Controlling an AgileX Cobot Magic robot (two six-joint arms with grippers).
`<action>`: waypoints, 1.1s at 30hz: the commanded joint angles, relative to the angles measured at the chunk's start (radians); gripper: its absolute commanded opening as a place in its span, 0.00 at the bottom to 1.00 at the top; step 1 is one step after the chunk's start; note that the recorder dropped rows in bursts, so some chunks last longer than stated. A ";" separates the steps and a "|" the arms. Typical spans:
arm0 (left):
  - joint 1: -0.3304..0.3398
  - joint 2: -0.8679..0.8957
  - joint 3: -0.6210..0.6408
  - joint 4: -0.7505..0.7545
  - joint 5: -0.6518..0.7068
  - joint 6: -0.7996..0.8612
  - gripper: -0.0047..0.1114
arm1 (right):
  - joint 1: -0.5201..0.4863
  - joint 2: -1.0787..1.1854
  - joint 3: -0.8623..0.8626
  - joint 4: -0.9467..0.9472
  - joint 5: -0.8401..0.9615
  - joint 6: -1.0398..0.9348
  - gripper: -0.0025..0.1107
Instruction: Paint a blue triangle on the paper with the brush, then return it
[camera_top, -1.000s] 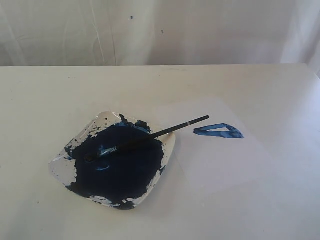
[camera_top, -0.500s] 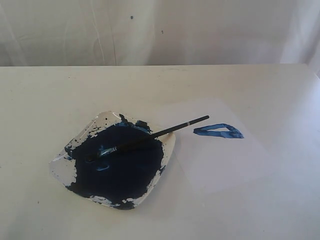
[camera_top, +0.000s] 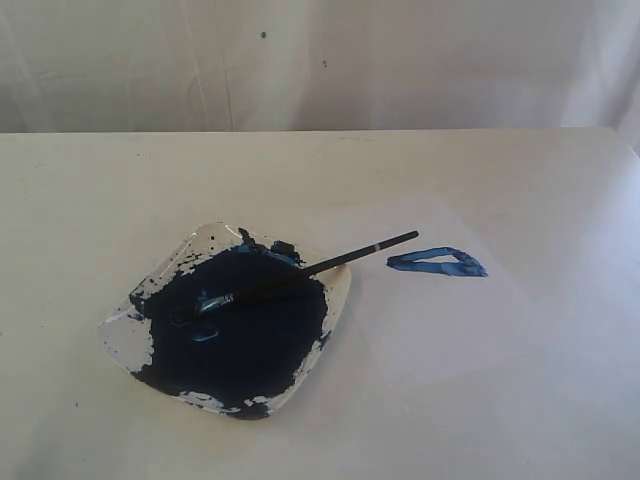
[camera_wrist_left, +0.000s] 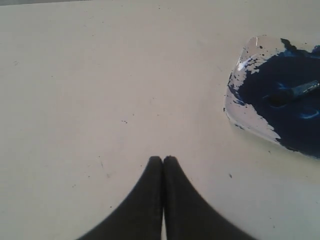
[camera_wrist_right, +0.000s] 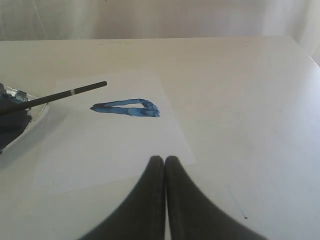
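A black-handled brush (camera_top: 350, 257) rests left of centre in the exterior view, bristles in the blue paint of a white dish (camera_top: 122, 342), handle end over the paper (camera_top: 440, 320). The blue triangle (camera_top: 437, 262) lies just right of it. Left gripper (camera_wrist_left: 163, 161) and right gripper (camera_wrist_right: 164, 160) both have jaws pressed together, empty

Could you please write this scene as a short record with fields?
brush: lies across the dish, bristles in the paint, handle end over the paper
triangle: blue outline on the paper, apart from the brush
paper: flat on the table, beside the dish
left gripper: shut, holds nothing
right gripper: shut, holds nothing
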 joint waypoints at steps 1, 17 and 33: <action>-0.008 -0.005 0.005 -0.004 0.000 -0.009 0.04 | 0.002 -0.005 0.005 0.001 -0.008 -0.007 0.02; 0.017 -0.005 0.005 0.035 0.002 -0.009 0.04 | 0.002 -0.005 0.005 0.001 -0.008 -0.007 0.02; 0.017 -0.005 0.005 0.035 0.000 -0.009 0.04 | 0.002 -0.005 0.005 0.001 -0.008 -0.007 0.02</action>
